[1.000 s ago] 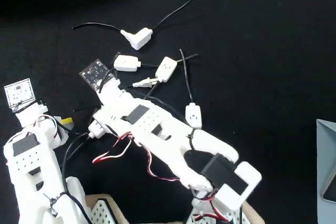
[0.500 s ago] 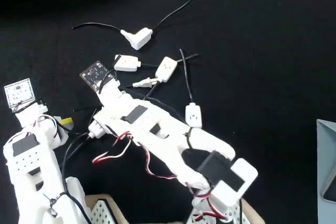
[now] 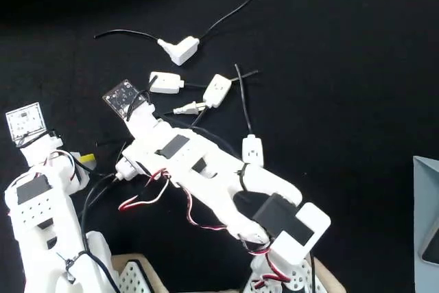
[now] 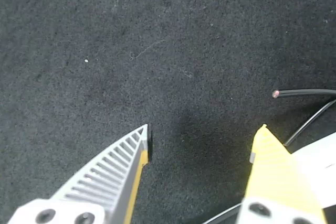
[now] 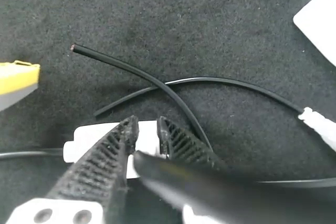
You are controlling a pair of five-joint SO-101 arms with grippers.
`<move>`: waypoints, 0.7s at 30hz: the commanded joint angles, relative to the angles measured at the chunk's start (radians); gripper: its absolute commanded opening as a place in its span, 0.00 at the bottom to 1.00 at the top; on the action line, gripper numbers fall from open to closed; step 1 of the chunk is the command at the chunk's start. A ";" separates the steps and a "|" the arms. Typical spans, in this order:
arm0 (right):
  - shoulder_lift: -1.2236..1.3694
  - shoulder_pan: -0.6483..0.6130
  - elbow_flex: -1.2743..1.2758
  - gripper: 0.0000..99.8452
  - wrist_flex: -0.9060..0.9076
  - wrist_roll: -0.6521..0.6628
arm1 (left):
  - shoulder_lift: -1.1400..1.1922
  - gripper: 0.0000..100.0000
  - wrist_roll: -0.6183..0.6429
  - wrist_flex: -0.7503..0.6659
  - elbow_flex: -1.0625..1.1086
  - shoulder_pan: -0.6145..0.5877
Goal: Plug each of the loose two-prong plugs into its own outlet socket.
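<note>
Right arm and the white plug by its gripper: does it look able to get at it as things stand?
Probably yes. The right gripper sits right at the white plug, nothing between them; thin black cables lie on the cloth beside it but seem unlikely to block.

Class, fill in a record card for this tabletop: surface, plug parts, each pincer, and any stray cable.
Surface: black table
Plug parts: six white pieces lying apart in the high view
Left pincer: open, above bare table
Right pincer: over one white piece
Cable end: loose, near the left pincer
</note>
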 commanded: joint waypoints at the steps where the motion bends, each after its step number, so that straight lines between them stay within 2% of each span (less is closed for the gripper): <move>1: -0.042 -0.002 -0.010 0.01 0.031 0.011 | -0.018 0.31 0.008 -0.015 -0.002 -0.010; 5: -0.185 0.061 -0.012 0.01 0.032 0.057 | -0.018 0.31 0.006 -0.015 -0.002 -0.010; 8: -0.274 0.163 -0.019 0.01 0.023 0.106 | -0.018 0.31 0.006 -0.017 0.002 -0.008; 12: -0.338 0.305 -0.056 0.01 -0.006 0.101 | -0.018 0.31 0.006 -0.018 0.007 -0.008; 17: -0.341 0.456 -0.070 0.01 -0.152 0.092 | -0.018 0.31 0.006 -0.018 0.007 -0.008; 21: -0.306 0.548 -0.053 0.01 -0.298 0.031 | -0.018 0.31 0.006 -0.018 0.007 -0.008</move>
